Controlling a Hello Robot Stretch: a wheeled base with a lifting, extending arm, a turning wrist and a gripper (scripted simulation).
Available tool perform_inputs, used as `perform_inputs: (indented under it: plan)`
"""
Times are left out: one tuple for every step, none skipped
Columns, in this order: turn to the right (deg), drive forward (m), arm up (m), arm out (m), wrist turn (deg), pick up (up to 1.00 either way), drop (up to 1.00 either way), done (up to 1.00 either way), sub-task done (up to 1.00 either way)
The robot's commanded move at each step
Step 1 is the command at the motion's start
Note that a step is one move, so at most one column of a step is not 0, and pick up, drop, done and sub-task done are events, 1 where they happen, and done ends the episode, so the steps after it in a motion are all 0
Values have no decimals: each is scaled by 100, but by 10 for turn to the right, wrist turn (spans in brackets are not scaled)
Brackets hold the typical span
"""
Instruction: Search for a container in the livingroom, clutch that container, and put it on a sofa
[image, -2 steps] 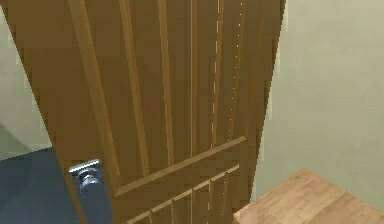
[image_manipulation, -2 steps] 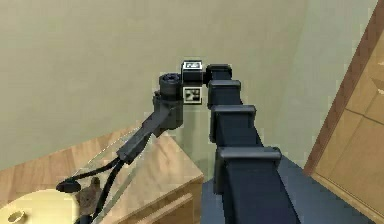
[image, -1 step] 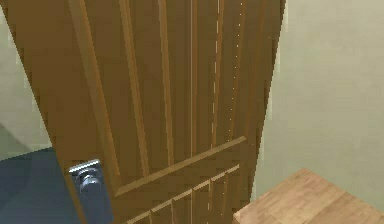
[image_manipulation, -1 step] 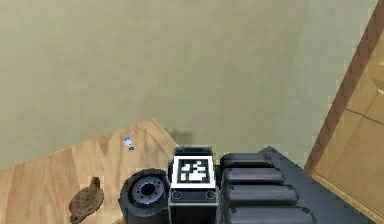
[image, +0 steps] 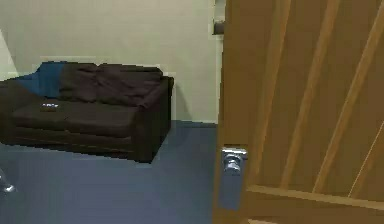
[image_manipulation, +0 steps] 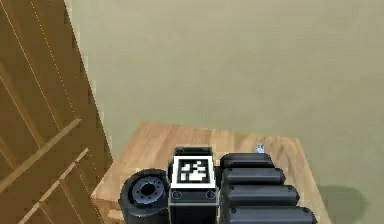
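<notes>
A dark sofa (image: 95, 105) stands in the left half of the forward view, its back against a cream wall (image: 150, 35). A blue cloth (image: 50, 73) rests at the sofa's upper left. A small dark object (image: 50, 105) lies on the left seat; it is too small to tell what it is. Blue floor (image: 110, 185) stretches from the sofa to the bottom edge. A wooden door (image: 310, 100) takes the whole right side of this view, very near the camera, with a metal lever handle (image: 233, 160) at its left edge, and it hides the room beyond.

In the arm side view the same door fills the left edge. A light wooden surface (image_manipulation: 150, 140) lies at bottom centre. The arm (image_manipulation: 255, 185) sits over it as stacked dark segments, beside a white marker (image_manipulation: 192, 170). The wrist joint shows as a dark round body left of the marker. The gripper cannot be made out, so whether it holds anything cannot be told.
</notes>
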Motion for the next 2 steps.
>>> perform_inputs:
  plan:
    - [-390,0,0,0,0,0,0,0,0]
    - [0,100,0,0,0,0,0,0,0]
